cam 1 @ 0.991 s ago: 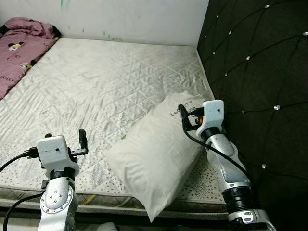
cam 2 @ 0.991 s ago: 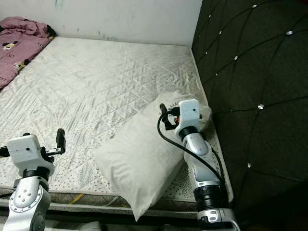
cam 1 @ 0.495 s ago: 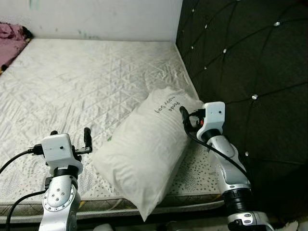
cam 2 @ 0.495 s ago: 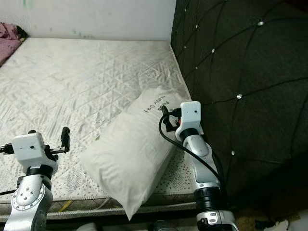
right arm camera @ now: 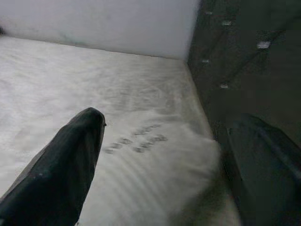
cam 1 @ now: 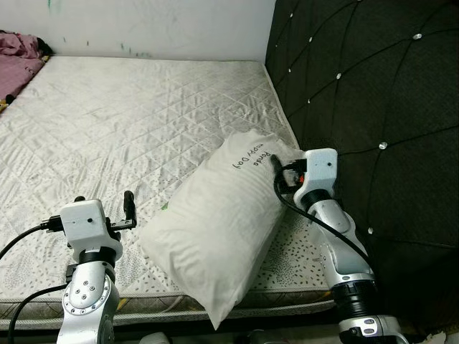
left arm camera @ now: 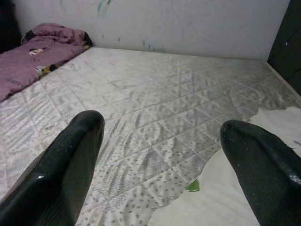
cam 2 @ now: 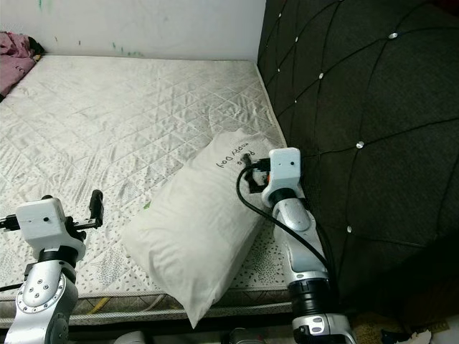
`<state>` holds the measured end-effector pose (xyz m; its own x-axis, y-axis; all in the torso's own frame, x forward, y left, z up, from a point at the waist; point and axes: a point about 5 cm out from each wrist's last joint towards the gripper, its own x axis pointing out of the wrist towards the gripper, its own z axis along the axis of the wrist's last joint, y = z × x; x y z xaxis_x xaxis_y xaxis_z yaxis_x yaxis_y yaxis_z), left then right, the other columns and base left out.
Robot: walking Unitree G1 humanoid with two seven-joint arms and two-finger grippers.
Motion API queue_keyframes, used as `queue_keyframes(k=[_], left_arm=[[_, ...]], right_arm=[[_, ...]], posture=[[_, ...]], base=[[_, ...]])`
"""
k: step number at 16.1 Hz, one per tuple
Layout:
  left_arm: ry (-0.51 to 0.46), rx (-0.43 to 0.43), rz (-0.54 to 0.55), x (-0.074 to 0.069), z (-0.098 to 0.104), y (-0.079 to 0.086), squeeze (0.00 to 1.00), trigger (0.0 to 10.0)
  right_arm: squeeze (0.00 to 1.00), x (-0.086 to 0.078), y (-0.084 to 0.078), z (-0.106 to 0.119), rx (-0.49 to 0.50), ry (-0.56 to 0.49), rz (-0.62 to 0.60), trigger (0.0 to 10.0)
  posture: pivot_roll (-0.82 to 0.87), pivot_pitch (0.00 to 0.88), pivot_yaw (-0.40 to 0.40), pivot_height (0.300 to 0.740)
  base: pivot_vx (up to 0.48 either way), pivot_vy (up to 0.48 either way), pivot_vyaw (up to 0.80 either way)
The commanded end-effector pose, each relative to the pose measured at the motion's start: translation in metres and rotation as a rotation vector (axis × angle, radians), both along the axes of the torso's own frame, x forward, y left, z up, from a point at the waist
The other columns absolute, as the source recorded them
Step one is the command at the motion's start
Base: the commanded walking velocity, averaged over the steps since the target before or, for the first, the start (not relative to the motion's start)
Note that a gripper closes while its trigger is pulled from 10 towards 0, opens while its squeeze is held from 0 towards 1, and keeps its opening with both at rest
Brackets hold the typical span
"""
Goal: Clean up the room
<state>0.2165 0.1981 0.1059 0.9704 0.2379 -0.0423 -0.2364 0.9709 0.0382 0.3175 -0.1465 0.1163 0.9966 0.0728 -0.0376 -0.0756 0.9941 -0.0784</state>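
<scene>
A white pillow [cam 1: 219,222] with dark handwriting near its far end lies slantwise on the quilted mattress [cam 1: 143,122], its near corner hanging over the front edge. My right gripper [cam 1: 278,170] is open at the pillow's far end, next to the headboard; in the right wrist view the pillow [right arm camera: 155,183] lies just beyond the two spread fingers [right arm camera: 70,160]. My left gripper [cam 1: 105,198] hovers open over the mattress's front edge, left of the pillow, with nothing between its fingers [left arm camera: 70,155]. The pillow's edge [left arm camera: 221,197] shows beside them.
A dark tufted headboard [cam 1: 373,107] rises along the right side of the bed. A white wall [cam 1: 143,25] closes the far side. A crumpled pink blanket [cam 1: 18,61] lies at the far left corner. The mattress's front edge [cam 1: 158,304] runs just before my arms.
The camera swung to the right and then a little back, so the scene shifted. Both arms keep much the same pose, the right gripper still at the pillow's far end.
</scene>
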Motion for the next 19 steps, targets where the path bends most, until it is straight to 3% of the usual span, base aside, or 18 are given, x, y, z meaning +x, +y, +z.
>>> queue_keyframes(k=[1,4,8,9,11,13,16,18,19], left_arm=[[-0.003,0.042,0.037,0.001,0.004,0.005,0.00,10.0],[-0.041,0.068,0.050,-0.001,0.011,0.010,0.00,10.0],[-0.040,0.048,0.029,0.001,0.010,0.007,0.00,10.0],[-0.046,0.043,0.014,0.003,0.011,0.005,0.00,10.0],[-0.065,0.040,-0.012,0.007,0.014,0.002,0.00,10.0],[-0.080,0.020,-0.033,0.009,0.015,0.000,0.00,10.0],[-0.064,0.010,-0.009,0.011,0.011,0.000,0.00,10.0],[-0.059,-0.001,-0.023,0.010,0.010,-0.003,0.00,10.0],[-0.064,-0.012,-0.036,0.007,0.010,-0.003,0.00,10.0]], right_arm=[[0.00,-0.001,-0.016,0.003,-0.032,0.000,-0.086,10.0],[0.00,-0.012,-0.039,0.007,-0.069,-0.003,-0.075,10.0],[0.00,-0.062,-0.059,-0.010,-0.081,0.112,0.150,10.0],[0.00,-0.067,-0.060,-0.008,-0.105,0.100,0.198,10.0],[0.00,-0.062,-0.061,-0.001,-0.106,0.071,0.198,10.0],[0.00,-0.043,-0.042,0.012,-0.070,-0.004,0.169,10.0],[0.00,-0.020,0.000,0.017,0.050,-0.063,0.117,10.0],[0.00,-0.024,0.016,0.013,0.045,-0.074,0.146,10.0],[0.00,-0.028,0.013,0.011,0.041,-0.062,0.137,10.0]], posture=[[-0.03,0.033,-0.039,0.740],[-0.02,0.031,-0.044,0.740],[-0.05,0.030,-0.030,0.740],[-0.06,0.028,-0.026,0.740],[-0.06,0.021,-0.016,0.740],[-0.06,0.013,-0.007,0.740],[-0.03,0.002,-0.001,0.740],[-0.01,0.000,-0.006,0.740],[-0.01,0.003,-0.005,0.740]], base=[[0.000,0.000,0.00],[0.000,0.000,0.00],[0.000,0.000,0.00],[0.000,0.000,0.00],[0.000,0.000,0.00],[0.000,0.000,0.00],[0.000,0.000,0.00],[0.000,0.000,0.00],[0.000,0.000,0.00]])
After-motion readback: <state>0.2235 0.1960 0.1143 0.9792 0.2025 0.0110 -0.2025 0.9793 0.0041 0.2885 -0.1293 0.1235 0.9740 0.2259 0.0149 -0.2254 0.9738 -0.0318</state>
